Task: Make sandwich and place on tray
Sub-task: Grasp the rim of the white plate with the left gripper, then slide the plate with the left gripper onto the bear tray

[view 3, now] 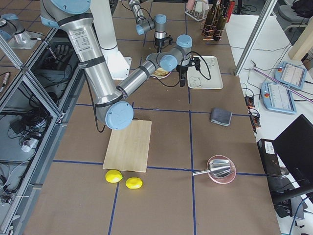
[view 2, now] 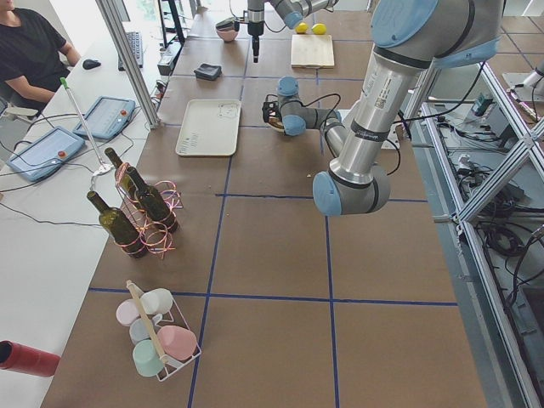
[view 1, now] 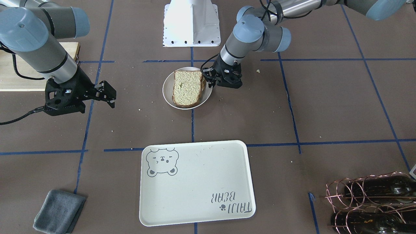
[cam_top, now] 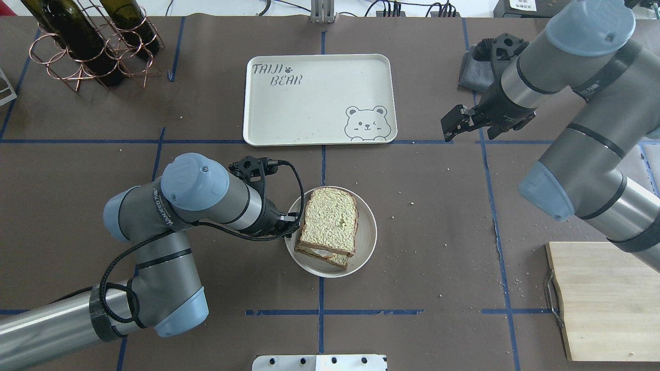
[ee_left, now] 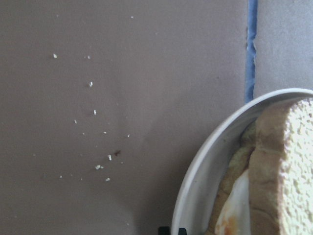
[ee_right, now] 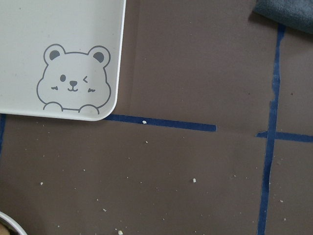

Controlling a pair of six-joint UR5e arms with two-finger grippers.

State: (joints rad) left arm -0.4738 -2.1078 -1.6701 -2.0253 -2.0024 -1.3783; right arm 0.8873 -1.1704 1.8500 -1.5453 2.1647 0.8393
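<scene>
The sandwich [cam_top: 330, 219] lies on a small round white plate [cam_top: 366, 232] at the table's middle: two bread slices stacked, the top one crumb up. The white egg [ee_left: 234, 205] shows between the slices in the left wrist view. My left gripper [cam_top: 291, 225] points down at the plate's left rim [ee_left: 205, 166]; its tips sit close together and look shut, and whether they pinch the rim is unclear. My right gripper [cam_top: 454, 123] is open and empty, above the table just right of the cream bear tray [cam_top: 314, 103]. The tray holds nothing.
A pale wooden cutting board [cam_top: 603, 299] lies at the near right under my right arm. A grey cloth [cam_top: 469, 72] lies beyond the right gripper. A copper rack with wine bottles [cam_top: 87, 46] stands at the far left. Crumbs dot the brown table.
</scene>
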